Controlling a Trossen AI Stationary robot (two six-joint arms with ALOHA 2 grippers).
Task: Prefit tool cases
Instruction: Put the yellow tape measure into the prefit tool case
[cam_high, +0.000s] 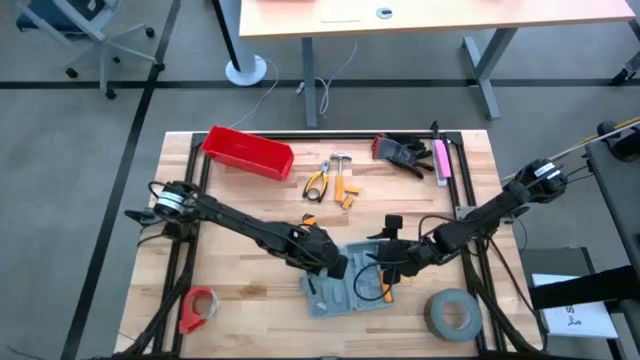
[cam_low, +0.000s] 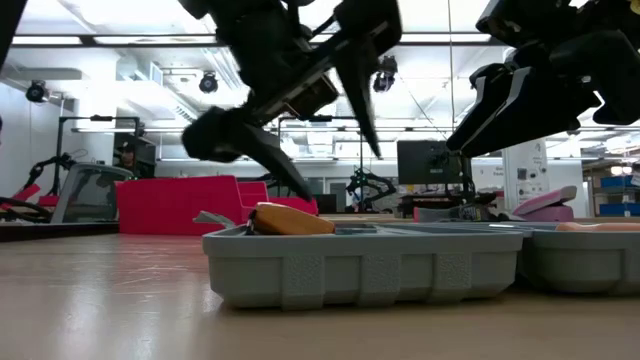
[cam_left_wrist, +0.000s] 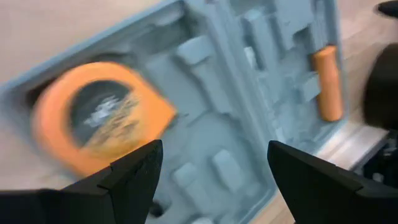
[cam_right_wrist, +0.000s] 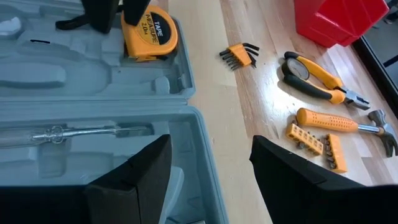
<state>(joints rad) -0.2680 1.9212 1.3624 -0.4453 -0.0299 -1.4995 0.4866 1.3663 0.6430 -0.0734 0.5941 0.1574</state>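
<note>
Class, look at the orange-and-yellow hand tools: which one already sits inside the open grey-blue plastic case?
The yellow tape measure, lying in the grey-blue plastic case; the pliers, hammer and hex keys lie outside on the wooden table.

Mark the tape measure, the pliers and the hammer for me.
tape measure (cam_right_wrist: 148, 32): right wrist view, on its orange body, seated in the tool case.
pliers (cam_right_wrist: 317, 81): right wrist view, on the orange-and-black handles, on the table.
hammer (cam_right_wrist: 336, 122): right wrist view, on its orange grip, beside the pliers.
</note>
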